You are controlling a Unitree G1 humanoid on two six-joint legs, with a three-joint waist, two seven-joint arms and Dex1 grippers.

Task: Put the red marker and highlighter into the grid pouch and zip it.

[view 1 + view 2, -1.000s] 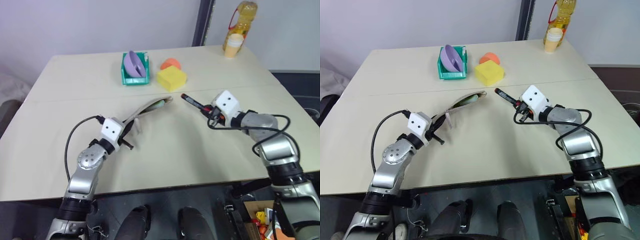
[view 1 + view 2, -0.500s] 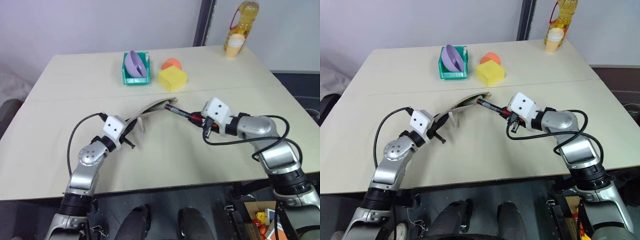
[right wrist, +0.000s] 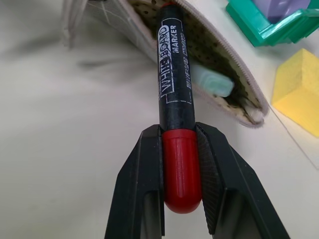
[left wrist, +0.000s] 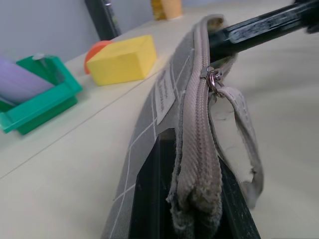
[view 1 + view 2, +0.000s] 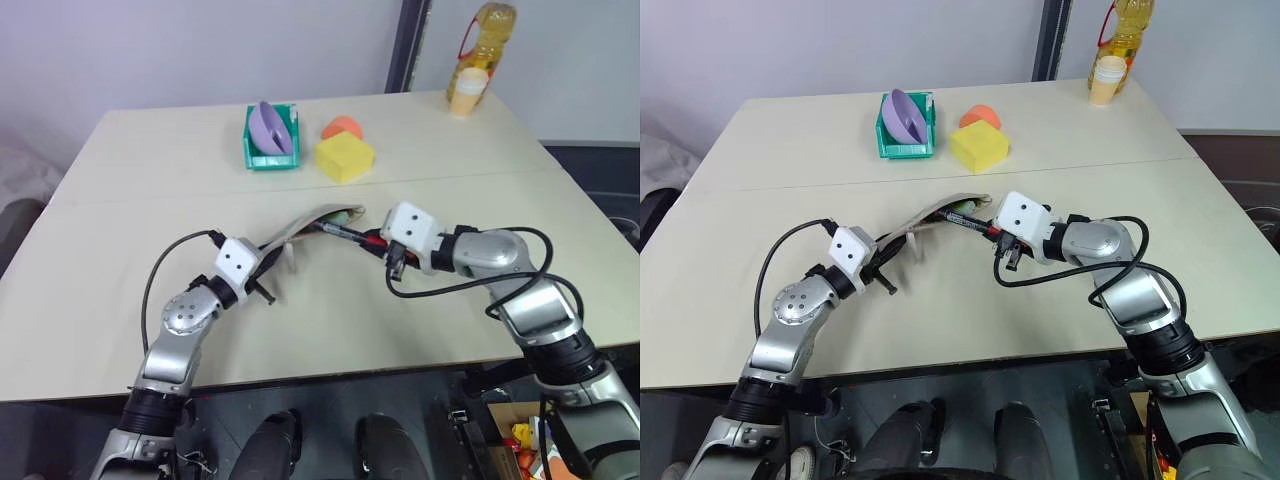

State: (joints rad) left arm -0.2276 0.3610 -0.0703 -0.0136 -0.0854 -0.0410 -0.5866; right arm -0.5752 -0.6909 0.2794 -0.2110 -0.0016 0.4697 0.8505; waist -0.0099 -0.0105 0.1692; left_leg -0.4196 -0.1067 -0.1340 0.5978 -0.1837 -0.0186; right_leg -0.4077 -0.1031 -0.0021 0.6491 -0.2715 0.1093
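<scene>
Two grippers met over the middle of the pale table [image 5: 120, 300], with wide bare tabletop on the near side and out to both side edges. Nearest, the left gripper [image 5: 262, 272] had its black fingers [image 4: 149, 194] pressed together on the near end of the grid pouch [image 5: 300, 222], pinching the fabric and zipper edge so that the pouch stood on edge, its long axis running from near left to far right. Its zipper pull tab [image 4: 213, 79] hung at the open seam, and a loose strap drooped beside it above the table. Just to the right, the right gripper [image 5: 998, 232] pinched the red marker [image 3: 175, 119] by its red end, fingers [image 3: 144, 199] clamped against both sides of it. That marker lay along the gripper's line, its long axis pointing left and slightly far, and its black end was already inside the open mouth of the pouch. Within that mouth, beside the marker, the light-green highlighter [image 3: 213, 82] lay in the dotted lining. Farther back, well apart from the pouch, stood a yellow block [image 5: 344, 158] with an orange object [image 5: 342, 127] behind it and a green bin [image 5: 270, 140] holding a purple item to their left. At the far right corner, near the edge, stood a paper cup [image 5: 466, 92] and an oil bottle [image 5: 485, 35].
</scene>
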